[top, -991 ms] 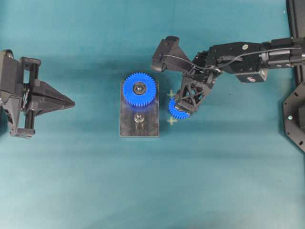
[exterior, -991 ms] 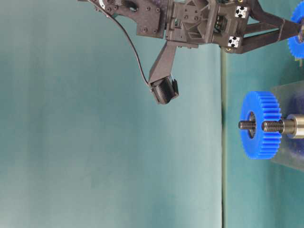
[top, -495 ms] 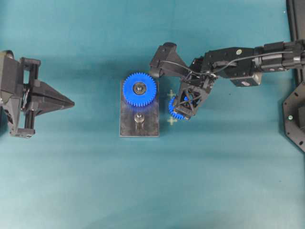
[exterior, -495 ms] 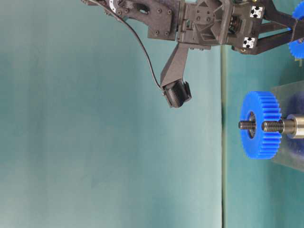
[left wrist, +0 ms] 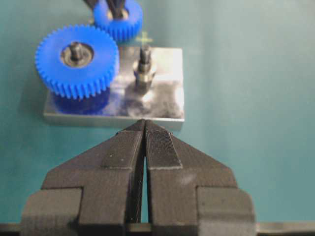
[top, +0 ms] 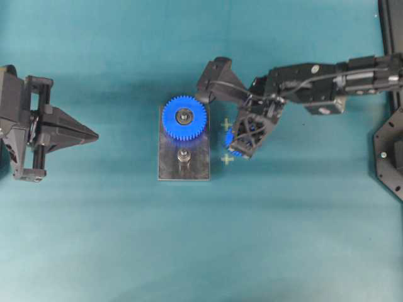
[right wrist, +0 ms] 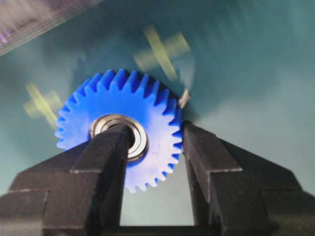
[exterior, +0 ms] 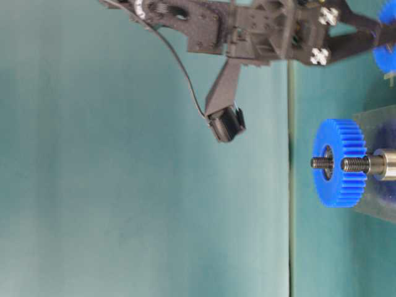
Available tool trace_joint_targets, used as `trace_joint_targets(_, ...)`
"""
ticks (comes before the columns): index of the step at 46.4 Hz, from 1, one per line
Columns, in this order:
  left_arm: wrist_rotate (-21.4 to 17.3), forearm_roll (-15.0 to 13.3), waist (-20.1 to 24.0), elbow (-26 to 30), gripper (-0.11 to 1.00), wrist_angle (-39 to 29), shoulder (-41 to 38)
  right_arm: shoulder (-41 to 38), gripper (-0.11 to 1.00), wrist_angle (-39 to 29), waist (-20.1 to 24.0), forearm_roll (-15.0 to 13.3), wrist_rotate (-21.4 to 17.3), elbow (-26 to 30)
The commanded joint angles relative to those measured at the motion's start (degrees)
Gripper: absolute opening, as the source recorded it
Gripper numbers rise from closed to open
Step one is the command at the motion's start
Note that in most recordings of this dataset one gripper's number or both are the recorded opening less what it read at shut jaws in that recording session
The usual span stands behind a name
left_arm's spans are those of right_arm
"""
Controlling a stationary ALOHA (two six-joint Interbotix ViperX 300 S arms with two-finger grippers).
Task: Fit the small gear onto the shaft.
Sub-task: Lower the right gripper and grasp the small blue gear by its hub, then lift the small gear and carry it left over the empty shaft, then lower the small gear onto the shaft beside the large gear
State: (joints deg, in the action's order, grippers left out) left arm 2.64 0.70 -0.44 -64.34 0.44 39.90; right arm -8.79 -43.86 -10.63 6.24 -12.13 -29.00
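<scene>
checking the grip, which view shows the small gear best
Right wrist view: the small gear fills it, one finger on its hub, one at its teeth. Overhead shows a blue sliver under the right gripper; table-level shows only an edge, left wrist most of it.

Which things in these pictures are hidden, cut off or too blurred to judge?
- Overhead view: the right pincer covers most of the small bright-blue toothed plastic gear.
- Table-level view: the picture's edge cuts off that gear.
- Right wrist view: blur; whether the gear is lifted off the table is unclear.
- Left wrist view: the short silver metal shaft is sharp, the right pincer cut off.
</scene>
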Motion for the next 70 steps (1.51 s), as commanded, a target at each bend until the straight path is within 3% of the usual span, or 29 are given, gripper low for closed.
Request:
trace_joint_targets(1, 0.18, 0.09, 0.00, 0.53, 0.00, 0.53, 0.09, 4.04, 0.36, -1.23, 0.09, 0.18, -1.32, 2.64)
trace_joint_targets(14, 0.18, 0.09, 0.09, 0.44, 0.00, 0.62, 0.09, 4.92, 0.36, -10.11, 2.64, 1.67, -2.11, 10.20)
trace_joint_targets(27, 0.26, 0.09, 0.09, 0.44, 0.00, 0.62, 0.09, 0.53, 0.36, -10.81, 5.01, 1.67, -1.76, 20.13)
trace_joint_targets(37, 0.70, 0.09, 0.09, 0.35, 0.00, 0.62, 0.18, -3.78, 0.36, -11.78, 5.98, 1.67, -1.58, 24.70)
trace_joint_targets(45, 2.90, 0.09, 0.09, 0.00, 0.00, 0.53, 0.26, -5.71, 0.36, -12.57, 7.03, 1.67, -1.49, 26.98)
trace_joint_targets(56, 2.81, 0.09, 0.09, 0.18, 0.00, 0.62, 0.44, -7.29, 0.36, -13.01, 7.38, 1.67, -1.14, 27.69)
trace_joint_targets(70, 2.81, 0.09, 0.09, 0.09, 0.00, 0.62, 0.44, -8.79, 0.36, -15.38, 7.47, -1.05, -1.23, 27.69)
